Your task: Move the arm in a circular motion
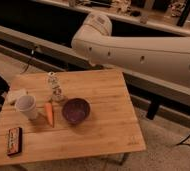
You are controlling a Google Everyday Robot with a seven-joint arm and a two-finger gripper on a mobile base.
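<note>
The arm (148, 55) fills the upper right of the camera view as one thick cream-white tube; its long axis runs from the right edge toward the upper middle, rising slightly as it goes left, and it ends in a bulbous joint (95, 25) that points up and to the left; small dark screw holes dot its near side. The gripper does not show in this view; it must lie past the joint or outside the frame, but it is partly open and clamped on nothing; I cannot tell which way the arm lies from it. The visible segment hangs above the far right part of the wooden table (105, 130), apart from everything on it; below and to the left stand a small clear bottle (54, 87), a white cup (27, 106), a carrot (49, 113) lying between the cup and a purple bowl (76, 110), and a dark flat device (14, 141) near the front left corner. For a circular sweep, the relation that seems to matter is the gap between the arm's underside and the bottle, the tallest thing there; a low arc leftward could risk brushing it, while the bowl and carrot sit well beneath.
</note>
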